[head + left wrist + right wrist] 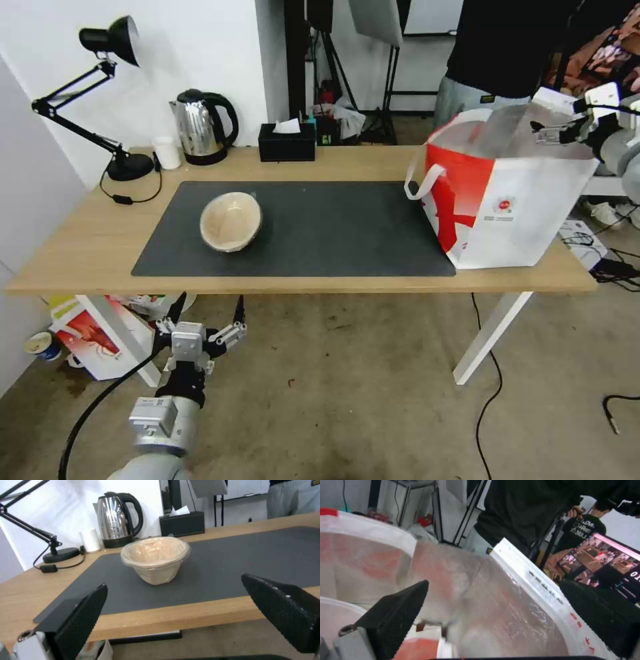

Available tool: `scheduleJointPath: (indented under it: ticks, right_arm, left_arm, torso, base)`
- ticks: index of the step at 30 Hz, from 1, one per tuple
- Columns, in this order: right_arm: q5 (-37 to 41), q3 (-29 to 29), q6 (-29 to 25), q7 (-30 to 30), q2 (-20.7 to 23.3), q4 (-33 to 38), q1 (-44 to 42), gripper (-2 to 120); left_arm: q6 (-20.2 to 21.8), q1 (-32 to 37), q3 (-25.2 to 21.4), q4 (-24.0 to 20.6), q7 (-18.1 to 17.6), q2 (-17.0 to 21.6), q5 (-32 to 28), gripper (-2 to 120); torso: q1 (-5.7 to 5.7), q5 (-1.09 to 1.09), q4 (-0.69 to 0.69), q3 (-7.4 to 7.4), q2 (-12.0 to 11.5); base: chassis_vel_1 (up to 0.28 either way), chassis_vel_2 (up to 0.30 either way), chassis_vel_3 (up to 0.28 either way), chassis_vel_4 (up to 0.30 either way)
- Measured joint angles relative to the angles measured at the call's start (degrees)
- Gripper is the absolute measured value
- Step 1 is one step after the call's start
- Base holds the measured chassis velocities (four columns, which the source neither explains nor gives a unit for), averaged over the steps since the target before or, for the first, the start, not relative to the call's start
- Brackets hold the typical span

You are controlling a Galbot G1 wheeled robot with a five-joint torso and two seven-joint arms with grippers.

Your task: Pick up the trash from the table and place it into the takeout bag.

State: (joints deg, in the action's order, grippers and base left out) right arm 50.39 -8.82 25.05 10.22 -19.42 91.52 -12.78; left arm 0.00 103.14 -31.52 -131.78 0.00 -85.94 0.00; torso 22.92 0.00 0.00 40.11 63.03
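Observation:
A tan paper bowl (231, 221) stands upright on the dark grey mat (333, 227) of the table (87, 253), left of centre. My left gripper (208, 311) is open in front of the table's front edge, a little above the height of the table top, facing the bowl (155, 558) from a distance, its fingers (80, 622) wide apart. At the table's right end stands the takeout bag (507, 193). My right gripper (548, 133) is over the bag's far rim, open and holding nothing. Past its fingers (393, 620) I see the foil lining (506, 600), a white bowl rim (336, 607) and something red (420, 647) at the bottom.
Along the table's back edge stand a desk lamp (113, 100), a small white cup (167, 152), a steel kettle (203, 127) and a black tissue box (287, 141). A red-printed white box (93, 337) sits on the floor under the left end. A person (493, 60) stands behind the bag.

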Motion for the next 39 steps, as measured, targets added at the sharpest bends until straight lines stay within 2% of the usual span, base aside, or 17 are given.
scheduleJointPath:
  ticks: [25, 27, 29, 31, 32, 33, 34, 36, 39]
  right_arm:
    - [2.4, 0.0, -0.5, 0.8, -0.1, 1.4, 1.3, 100]
    - [4.0, 1.3, -2.2, 1.6, -0.7, 1.9, 0.6, 100]
    - [5.7, 2.5, -5.4, 2.9, -1.5, 2.5, -0.2, 100]
    - [10.0, 6.0, -15.5, 5.5, -4.1, 4.8, -2.8, 100]
    - [10.0, 6.0, -15.5, 5.5, -4.1, 4.8, -2.8, 100]
    - [11.0, 7.5, -18.8, 6.3, -5.0, 5.8, -3.9, 100]
    - [11.9, 9.7, -24.9, 8.8, -7.0, 8.2, -5.9, 100]
    - [10.8, 12.7, -31.3, 12.6, -9.5, 11.1, -9.0, 100]
    - [9.0, 14.7, -34.4, 14.7, -11.0, 13.4, -11.7, 100]
  left_arm:
    - [0.0, 0.0, 0.0, 0.0, 0.0, 0.0, 0.0, 100]
    - [0.0, 0.0, 0.0, 0.0, 0.0, 0.0, 0.0, 100]
    - [0.0, 0.0, 0.0, 0.0, 0.0, 0.0, 0.0, 100]
    - [0.0, 0.0, 0.0, 0.0, 0.0, 0.0, 0.0, 100]
    - [0.0, 0.0, 0.0, 0.0, 0.0, 0.0, 0.0, 100]
    - [0.0, 0.0, 0.0, 0.0, 0.0, 0.0, 0.0, 100]
    - [0.0, 0.0, 0.0, 0.0, 0.0, 0.0, 0.0, 100]
    - [0.0, 0.0, 0.0, 0.0, 0.0, 0.0, 0.0, 100]
    - [0.0, 0.0, 0.0, 0.0, 0.0, 0.0, 0.0, 100]
  torso:
    - [0.00, 0.00, 0.00, 0.00, 0.0]
    - [0.00, 0.00, 0.00, 0.00, 0.0]
    - [0.00, 0.00, -0.01, 0.00, 0.0]
    - [0.00, 0.00, 0.00, 0.00, 0.0]
    - [0.00, 0.00, 0.00, 0.00, 0.0]
    - [0.00, 0.00, 0.01, 0.00, 0.0]
    - [0.00, -0.03, 0.01, 0.00, 0.0]
    - [0.00, -0.02, 0.03, 0.00, 0.0]
    - [0.00, -0.02, 0.03, 0.00, 0.0]
  base:
    - [0.000, 0.000, 0.000, 0.000]
    - [0.000, 0.000, 0.000, 0.000]
    - [0.000, 0.000, 0.000, 0.000]
    - [0.000, 0.000, 0.000, 0.000]
    - [0.000, 0.000, 0.000, 0.000]
    - [0.000, 0.000, 0.000, 0.000]
    - [0.000, 0.000, 0.000, 0.000]
    - [0.000, 0.000, 0.000, 0.000]
    - [0.000, 0.000, 0.000, 0.000]
